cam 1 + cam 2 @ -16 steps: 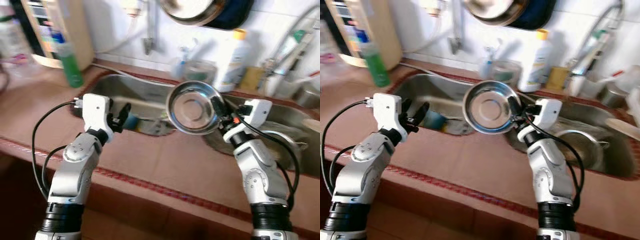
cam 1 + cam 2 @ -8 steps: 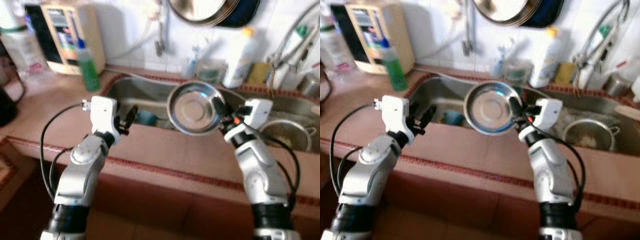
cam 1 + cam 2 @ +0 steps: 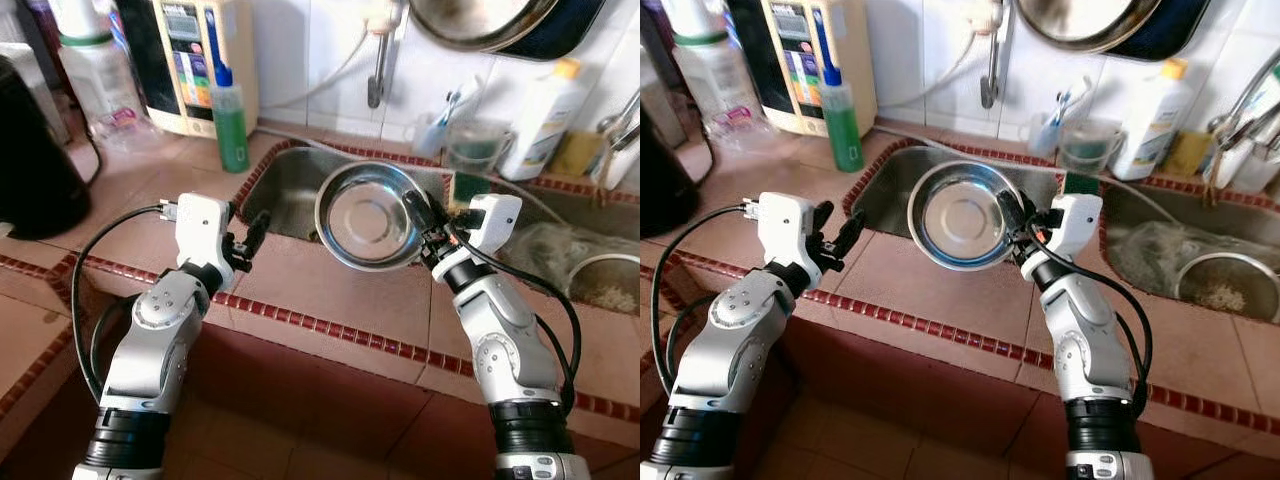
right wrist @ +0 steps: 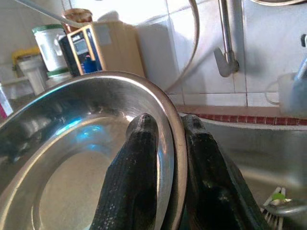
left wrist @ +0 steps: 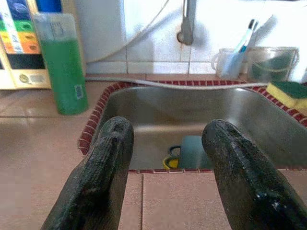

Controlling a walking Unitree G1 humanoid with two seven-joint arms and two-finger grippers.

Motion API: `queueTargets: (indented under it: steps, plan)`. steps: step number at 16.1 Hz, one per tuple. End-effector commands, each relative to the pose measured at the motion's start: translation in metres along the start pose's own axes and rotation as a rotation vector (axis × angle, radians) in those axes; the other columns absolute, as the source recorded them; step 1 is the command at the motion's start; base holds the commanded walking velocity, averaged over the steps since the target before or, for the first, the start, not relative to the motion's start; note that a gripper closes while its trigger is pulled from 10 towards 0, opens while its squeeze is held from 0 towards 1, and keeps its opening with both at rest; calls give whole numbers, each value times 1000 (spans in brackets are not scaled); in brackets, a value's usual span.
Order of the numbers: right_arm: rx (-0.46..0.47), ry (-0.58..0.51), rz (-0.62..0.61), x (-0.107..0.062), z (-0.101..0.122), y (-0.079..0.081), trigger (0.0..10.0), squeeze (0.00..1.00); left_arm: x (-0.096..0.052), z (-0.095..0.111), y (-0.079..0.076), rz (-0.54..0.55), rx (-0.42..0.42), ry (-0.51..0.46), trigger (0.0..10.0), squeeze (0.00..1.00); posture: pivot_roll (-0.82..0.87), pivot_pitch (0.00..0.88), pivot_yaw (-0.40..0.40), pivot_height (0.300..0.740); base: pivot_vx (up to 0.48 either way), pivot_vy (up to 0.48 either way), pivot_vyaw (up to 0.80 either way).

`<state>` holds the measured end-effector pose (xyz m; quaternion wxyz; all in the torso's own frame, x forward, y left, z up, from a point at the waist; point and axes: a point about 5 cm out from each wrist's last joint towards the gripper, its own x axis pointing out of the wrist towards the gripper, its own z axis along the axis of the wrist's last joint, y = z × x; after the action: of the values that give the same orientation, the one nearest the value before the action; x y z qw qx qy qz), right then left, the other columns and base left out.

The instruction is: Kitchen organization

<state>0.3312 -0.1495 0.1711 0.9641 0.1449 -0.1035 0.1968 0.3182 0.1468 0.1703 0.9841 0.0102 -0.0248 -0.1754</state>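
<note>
A round steel bowl [image 3: 368,216] hangs tilted above the counter's front edge, its hollow facing me. My right gripper [image 3: 421,222] is shut on its rim, one finger [image 4: 136,187] inside and one outside. My left gripper [image 3: 247,238] stands open over the tiled counter by the left sink basin [image 3: 290,190], nothing between its fingers [image 5: 98,177]. A teal cup [image 5: 195,152] lies at the bottom of that basin.
A green soap bottle [image 3: 230,117] and a beige appliance [image 3: 195,60] stand at the back left, a black kettle [image 3: 35,160] at far left. A white bottle [image 3: 541,120], a clear cup of toothbrushes [image 3: 432,130] and a sponge [image 5: 287,92] line the back ledge. The right basin [image 3: 1200,270] holds a strainer.
The camera has drawn back and swung left, so more counter and the kettle show. Both arms keep their pose; the bowl stays in my right gripper.
</note>
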Motion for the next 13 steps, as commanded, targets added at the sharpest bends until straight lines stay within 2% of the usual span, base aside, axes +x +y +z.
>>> queueTargets:
  steps: [1,13]
  plan:
    - [-13,-16,1,3,5,-1,10000,0,-1,2,-4,-20,5,-14,10000,0,-137,0,-13,736,270,0,0]
    - [-31,-10,-4,3,5,-4,10000,0,0,2,-6,-44,0,-15,10000,0,-144,0,-12,736,321,0,0]
